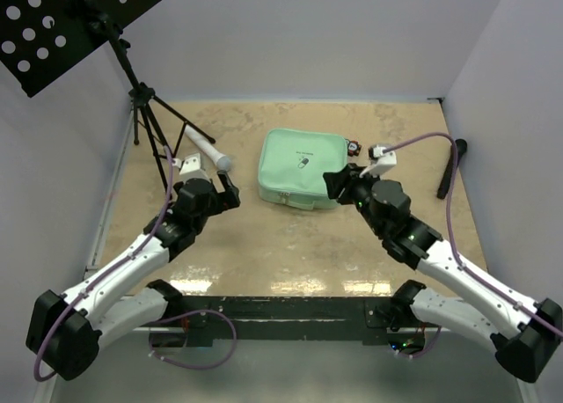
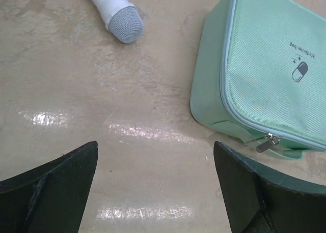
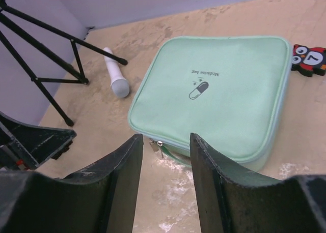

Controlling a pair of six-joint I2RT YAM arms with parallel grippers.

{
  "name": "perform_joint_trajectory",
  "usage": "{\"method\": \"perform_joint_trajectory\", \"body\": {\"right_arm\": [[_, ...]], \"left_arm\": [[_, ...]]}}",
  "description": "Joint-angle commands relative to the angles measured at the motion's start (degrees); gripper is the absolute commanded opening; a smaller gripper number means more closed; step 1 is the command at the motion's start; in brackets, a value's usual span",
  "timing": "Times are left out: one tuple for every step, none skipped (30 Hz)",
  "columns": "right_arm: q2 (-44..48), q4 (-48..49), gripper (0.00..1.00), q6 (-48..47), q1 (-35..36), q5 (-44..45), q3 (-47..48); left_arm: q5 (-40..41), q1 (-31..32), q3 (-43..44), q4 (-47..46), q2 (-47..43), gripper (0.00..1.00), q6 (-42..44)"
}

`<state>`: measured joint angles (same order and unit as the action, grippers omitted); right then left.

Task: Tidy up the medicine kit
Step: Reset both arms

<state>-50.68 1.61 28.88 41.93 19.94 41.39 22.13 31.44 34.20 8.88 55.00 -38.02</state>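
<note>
Black fingers (image 2: pixel 51 187) of the left jaws fill the bottom of the left wrist view. They stand wide apart and hold nothing, with only the bare tan surface (image 1: pixel 290 245) between them. Just beyond the right-hand finger lies the near corner of the medicine kit (image 2: pixel 275 75), its metal zip pull (image 2: pixel 267 143) hanging at the front edge, apart from the finger.

The right jaws are also parted, though more narrowly, and nothing is clamped in them. Their fingers (image 3: pixel 122 182) are tipped toward the kit's near edge, and in the right wrist view the zip pull shows in the gap just past the tips. I cannot tell whether either finger touches the fabric.

The kit lies flat at the middle of the surface, toward the far side, between the two arms. Its lid is down and the pill logo faces up.

A white-and-grey cylinder (image 1: pixel 208 149) lies left of the kit, near the left jaws. A small black-and-red gadget (image 1: pixel 354 146) sits just beside the kit's far right corner. A black tripod stand (image 1: pixel 145 113) is at the far left, and a black stick (image 1: pixel 449 170) lies at the far right.
</note>
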Motion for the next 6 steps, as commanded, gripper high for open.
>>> {"method": "perform_joint_trajectory", "body": {"right_arm": [[4.18,5.51,0.47,-0.14,-0.18,4.93,-3.85],[3.83,5.6,0.47,-0.14,-0.18,4.93,-3.68],[3.39,5.34,0.47,-0.14,-0.18,4.93,-3.33],[2.69,4.47,0.46,-0.23,-0.18,4.93,-2.55],[2.25,3.33,0.46,-0.06,-0.18,5.28,-1.67],[2.07,2.97,0.46,0.12,-0.18,5.45,-1.4]], "left_arm": [[3.27,-0.33,1.49,4.21,-3.93,1.0,-1.62],[3.71,-0.33,1.31,4.12,-4.2,1.0,-1.71],[4.14,-0.33,1.31,4.21,-3.77,1.0,-1.45],[5.19,-0.24,1.92,5.08,-2.89,1.0,-1.18],[6.86,-0.24,2.88,7.0,-2.01,1.0,-1.7],[8.0,-0.33,4.03,8.94,-1.31,1.0,-2.05]]}}
